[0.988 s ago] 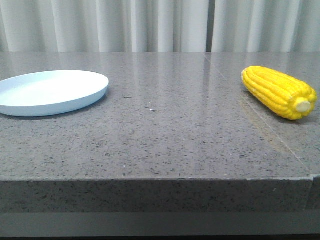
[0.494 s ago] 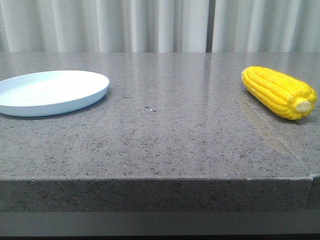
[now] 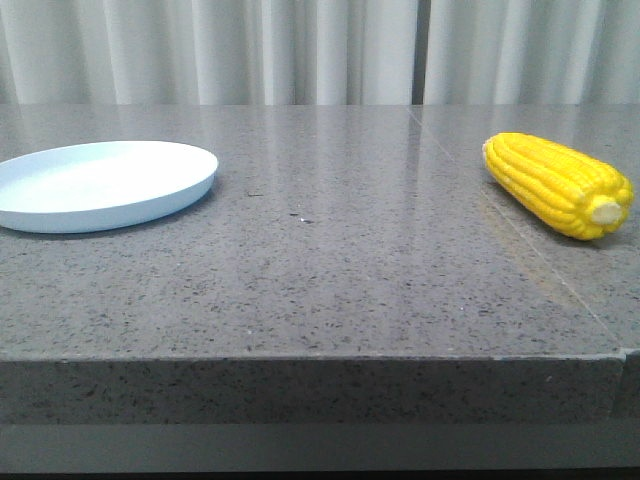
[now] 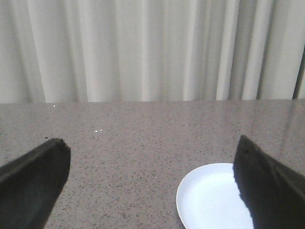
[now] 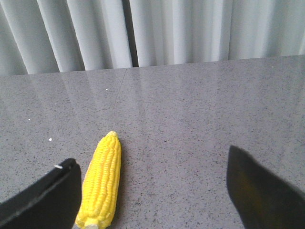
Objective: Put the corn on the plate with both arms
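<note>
The yellow corn [image 3: 558, 184] lies on the grey stone table at the far right, its cream stub end toward the front. The pale blue plate [image 3: 100, 184] sits at the far left. Neither gripper shows in the front view. In the right wrist view the corn [image 5: 101, 183] lies just inside one finger [image 5: 43, 200] of my right gripper [image 5: 152, 191], which is open wide and empty. In the left wrist view my left gripper [image 4: 152, 186] is open wide and empty; the plate [image 4: 209, 198] lies beside one finger [image 4: 269, 188], partly hidden by it.
The grey speckled table [image 3: 330, 260] has its front edge close to the camera. A seam [image 3: 560, 285] runs through the tabletop near the corn. White curtains [image 3: 320, 50] hang behind the table's far edge.
</note>
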{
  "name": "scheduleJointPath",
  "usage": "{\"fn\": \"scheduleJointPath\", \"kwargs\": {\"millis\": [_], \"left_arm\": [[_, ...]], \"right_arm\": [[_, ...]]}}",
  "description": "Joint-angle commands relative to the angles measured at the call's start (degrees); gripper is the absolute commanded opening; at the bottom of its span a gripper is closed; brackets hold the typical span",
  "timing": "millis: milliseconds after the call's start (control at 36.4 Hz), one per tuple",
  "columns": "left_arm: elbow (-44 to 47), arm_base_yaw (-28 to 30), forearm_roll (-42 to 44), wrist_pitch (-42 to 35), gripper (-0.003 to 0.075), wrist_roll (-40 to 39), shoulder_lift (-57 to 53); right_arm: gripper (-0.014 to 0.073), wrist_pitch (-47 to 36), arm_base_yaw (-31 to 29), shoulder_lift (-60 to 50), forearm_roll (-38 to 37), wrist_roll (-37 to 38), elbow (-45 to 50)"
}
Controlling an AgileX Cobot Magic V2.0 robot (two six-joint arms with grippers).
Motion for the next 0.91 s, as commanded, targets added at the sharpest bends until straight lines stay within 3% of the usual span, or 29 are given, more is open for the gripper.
{"fn": "scheduleJointPath", "kwargs": {"millis": [0,247,439,686,878], "left_arm": [[-5.21,-0.01,-0.77,-2.01,0.0669,-0.23,6.46],[-25.06,-0.14,-1.83,24.60,0.0669,-0.23,31.04],[-35.77,-2.17,-2.58,36.30,0.0669,-0.15,45.96],[-46.13,-5.15,-2.70,45.08,0.0669,-0.15,62.54],[-49.61,-5.15,-2.93,48.07,0.0645,-0.15,68.96]], "right_arm": [[0.0642,-4.03,-0.29,0.76,-0.15,-0.36,-2.02],[0.0642,-4.03,-0.29,0.76,-0.15,-0.36,-2.02],[0.0642,-4.03,-0.29,0.76,-0.15,-0.36,-2.02],[0.0642,-4.03,-0.29,0.76,-0.15,-0.36,-2.02],[0.0642,-4.03,-0.29,0.76,-0.15,-0.36,-2.02]]}}
